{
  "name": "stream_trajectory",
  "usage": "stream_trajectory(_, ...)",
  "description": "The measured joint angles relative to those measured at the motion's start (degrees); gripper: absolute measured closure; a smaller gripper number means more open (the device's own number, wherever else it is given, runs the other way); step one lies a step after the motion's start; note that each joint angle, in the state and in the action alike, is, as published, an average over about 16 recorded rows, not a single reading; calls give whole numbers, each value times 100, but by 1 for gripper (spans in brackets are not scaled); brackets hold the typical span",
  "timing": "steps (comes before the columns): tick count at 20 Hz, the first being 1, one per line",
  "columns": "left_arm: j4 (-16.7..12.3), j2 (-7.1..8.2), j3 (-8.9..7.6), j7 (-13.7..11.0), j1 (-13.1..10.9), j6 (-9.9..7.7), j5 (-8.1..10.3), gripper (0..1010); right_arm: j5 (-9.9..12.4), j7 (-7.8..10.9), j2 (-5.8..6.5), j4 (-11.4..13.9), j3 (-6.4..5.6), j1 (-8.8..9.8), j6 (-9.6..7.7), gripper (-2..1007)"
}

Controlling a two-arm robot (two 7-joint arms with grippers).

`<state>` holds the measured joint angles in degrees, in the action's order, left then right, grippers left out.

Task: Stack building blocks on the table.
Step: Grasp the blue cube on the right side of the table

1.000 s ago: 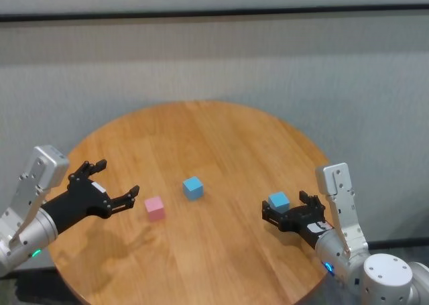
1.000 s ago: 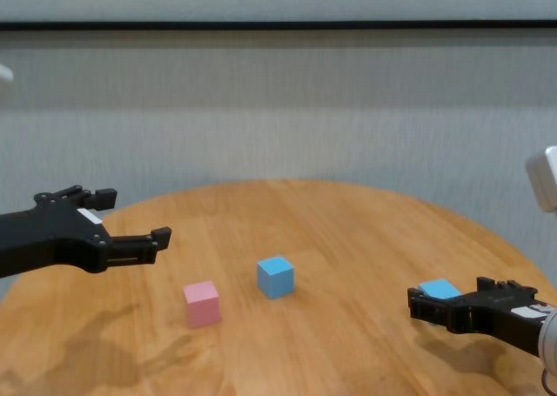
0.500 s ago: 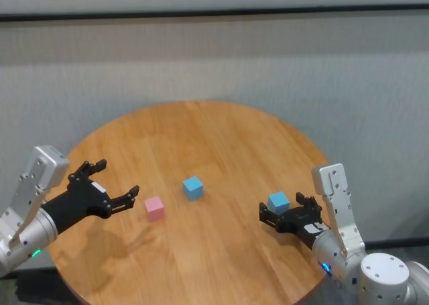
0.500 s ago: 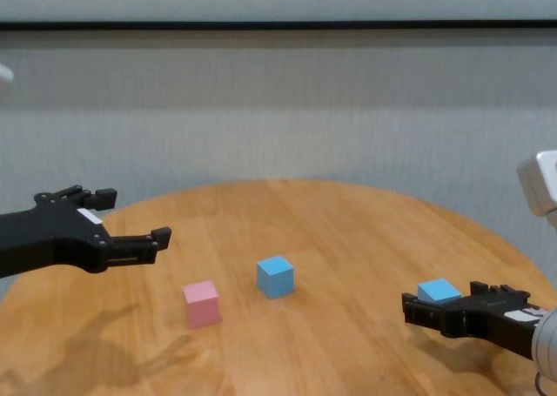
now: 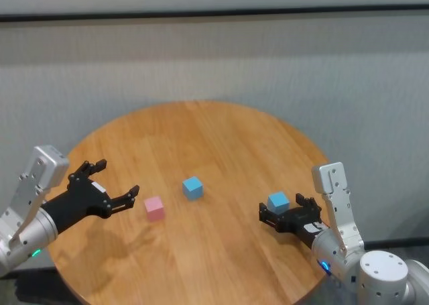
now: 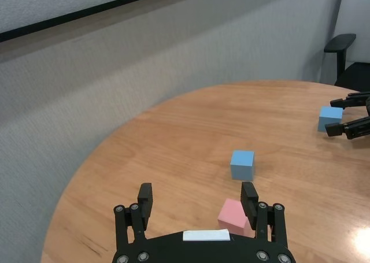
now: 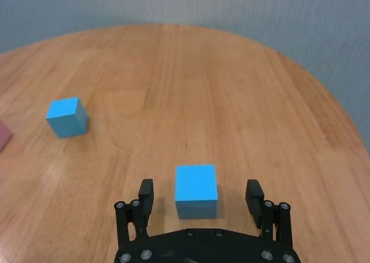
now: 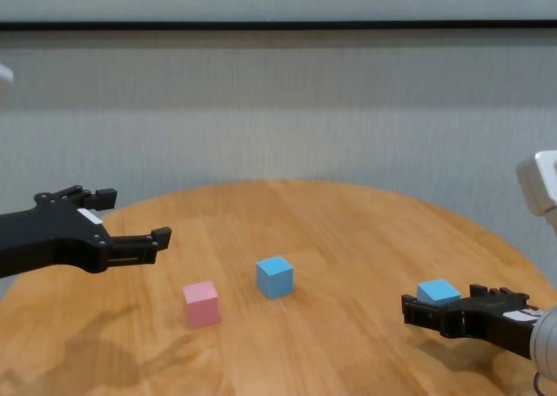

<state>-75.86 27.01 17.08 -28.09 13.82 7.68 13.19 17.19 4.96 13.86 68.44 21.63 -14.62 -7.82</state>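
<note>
grey textured wall [image 5: 214, 64] is seen behind far edge of tabletop, w/ a dark horizontal strip [image 5: 214, 13] run across its upper part. black office chair [image 6: 347, 58] is partly seen beyond tabletop's right edge.

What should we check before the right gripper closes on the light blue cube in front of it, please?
1. Right gripper open: ok.
2. Near light blue cube sits between its fingers, with a gap on each side: ok.
3. Cube rests flat on the table: ok.
4. Fingers low enough to grip the cube's sides: ok.
5. Other light blue cube and pink cube stand apart, out of the way: ok.
6. Left gripper open and hovering beside the pink cube, far from the right arm: ok.
</note>
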Motion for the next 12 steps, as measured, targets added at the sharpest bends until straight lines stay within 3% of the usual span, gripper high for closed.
stream_trajectory(6,0,0,0,0,0,0,0,7,-45,34,-31,2,-56,2,-56,106)
stream_trajectory(12,0,0,0,0,0,0,0,7,-112,73,-51,8,-104,14,-73,257)
